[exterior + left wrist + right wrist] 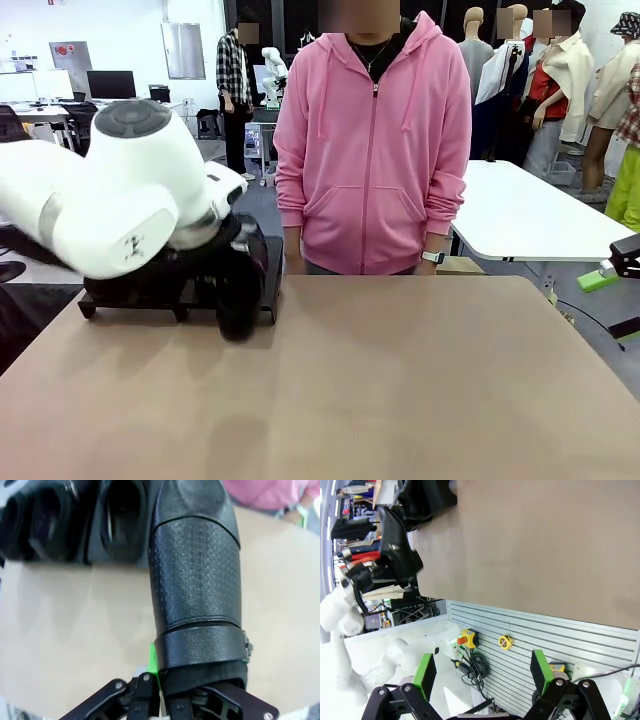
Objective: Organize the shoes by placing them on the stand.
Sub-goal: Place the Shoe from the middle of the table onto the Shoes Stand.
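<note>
Left pincer (159,692) clamped on heel rim of glossy black leather slip-on shoe (195,580), held above tan tabletop (60,630) just beside low black stand (150,295) | right pincer (482,672) open, empty | we judge shoe light, stiff, slick; collar grip suits.

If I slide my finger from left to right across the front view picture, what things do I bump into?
Big white left robot arm → glossy black leather slip-on shoe it holds at the low black stand → person in a pink hooded sweatshirt → white side table → green-padded right gripper at the edge.
</note>
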